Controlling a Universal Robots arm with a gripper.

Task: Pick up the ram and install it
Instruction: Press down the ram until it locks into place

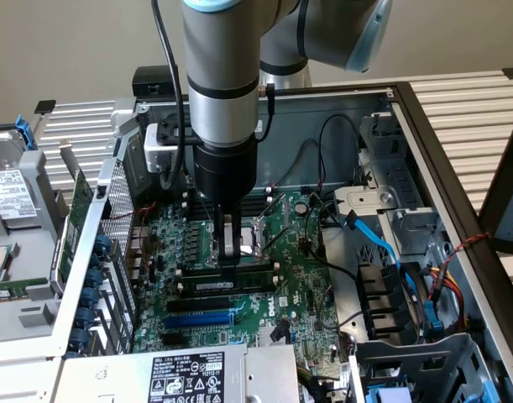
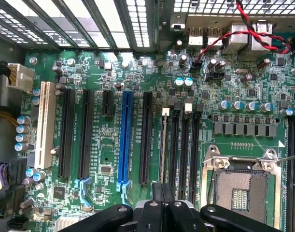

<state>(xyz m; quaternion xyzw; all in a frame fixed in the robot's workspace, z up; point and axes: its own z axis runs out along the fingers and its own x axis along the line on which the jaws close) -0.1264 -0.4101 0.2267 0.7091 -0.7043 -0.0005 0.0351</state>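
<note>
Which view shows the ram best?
Exterior view: the ram lies side-on in its slot under the gripper, green board and white label strip visible. Wrist view shows the ram edge-on, a thin sliver among black slots.

Exterior cam: off-arm, raised, looks down at an angle into the open PC case [image 1: 424, 126] from mid distance. Takes in the arm, the end effector [image 1: 229, 267] and the whole motherboard [image 1: 264, 294] under it.

Wrist cam: mounted on the wrist, faces straight down along the end effector [image 2: 161, 212], close to the board. Black linkage and fingertips sit at the frame edge.

Shared region: motherboard [image 2: 137, 72] directly beneath the end effector. Both views show the blue PCIe slot [image 1: 199, 319] [image 2: 125, 140], the empty CPU socket [image 1: 258, 235] [image 2: 241, 191] and the memory slots [image 2: 183, 145]. Rear I/O end of the case, with its red-black twisted wire [image 2: 248, 34], lies ahead of the end effector in the wrist view.
</note>
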